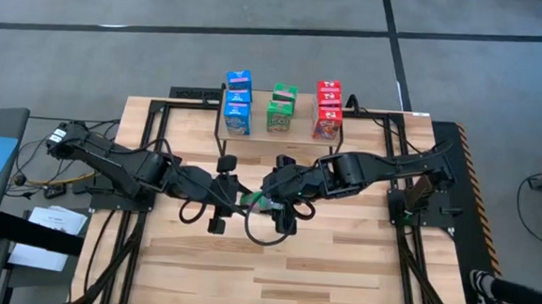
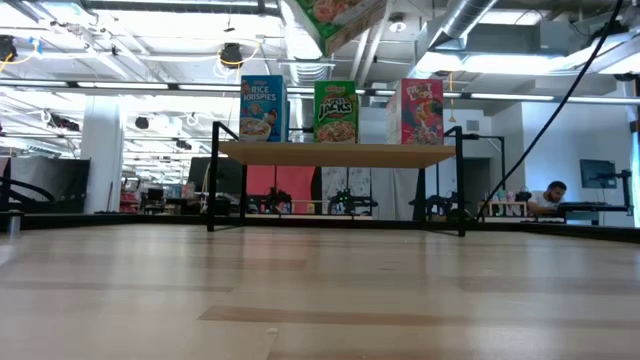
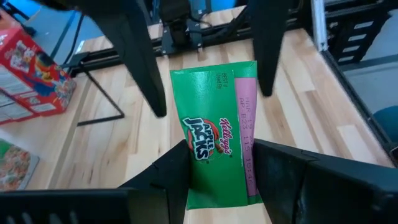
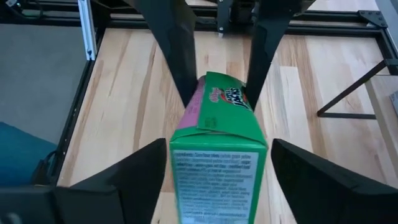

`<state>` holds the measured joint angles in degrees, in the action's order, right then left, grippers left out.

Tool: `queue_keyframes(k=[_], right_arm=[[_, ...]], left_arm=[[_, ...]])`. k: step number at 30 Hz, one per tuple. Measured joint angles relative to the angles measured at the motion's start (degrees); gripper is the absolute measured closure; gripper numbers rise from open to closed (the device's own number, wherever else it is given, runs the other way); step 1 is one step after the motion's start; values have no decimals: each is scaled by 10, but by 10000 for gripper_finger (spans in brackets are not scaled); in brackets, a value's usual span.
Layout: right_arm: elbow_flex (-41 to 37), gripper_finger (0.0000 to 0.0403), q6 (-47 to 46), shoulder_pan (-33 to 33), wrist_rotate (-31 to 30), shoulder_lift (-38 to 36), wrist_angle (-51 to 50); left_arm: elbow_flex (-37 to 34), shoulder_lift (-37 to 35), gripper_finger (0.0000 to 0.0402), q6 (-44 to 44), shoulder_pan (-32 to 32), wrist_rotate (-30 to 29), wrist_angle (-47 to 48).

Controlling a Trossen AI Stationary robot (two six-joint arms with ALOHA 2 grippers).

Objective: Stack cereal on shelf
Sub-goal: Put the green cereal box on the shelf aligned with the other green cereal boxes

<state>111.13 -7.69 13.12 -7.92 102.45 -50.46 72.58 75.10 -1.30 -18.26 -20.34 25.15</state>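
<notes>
Both hands meet: left hand [image 3: 221, 180] grips green box [image 3: 217, 134]; right hand [image 4: 217, 168] open round it.

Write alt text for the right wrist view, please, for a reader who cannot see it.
A green cereal box stands between the right gripper's open dark fingers, not yet touched. Beyond, the left gripper's two fingers clamp the box's far end above the wooden table.

On the shelf [image 2: 340, 153] I read "Rice Krispies" on the blue cereal box [image 2: 262, 108] and "Jacks" on the green box [image 2: 335, 112]. The green box [image 3: 219, 140] in my left pincer [image 3: 224, 174] reads "Kellogg's Apple Jacks".
</notes>
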Motion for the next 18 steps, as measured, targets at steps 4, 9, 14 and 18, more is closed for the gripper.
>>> queue_keyframes(k=[4,9,14,18], right_arm=[[0,109,-6,0,3,0,0],[0,121,-7,0,3,0,0],[0,136,-9,0,2,0,0],[0,160,-10,0,2,0,0]], left_arm=[[0,0,262,0,0,21,-14],[0,0,262,16,0,23,-34],[0,0,262,5,0,8,-33],[0,0,260,4,0,2,-33]])
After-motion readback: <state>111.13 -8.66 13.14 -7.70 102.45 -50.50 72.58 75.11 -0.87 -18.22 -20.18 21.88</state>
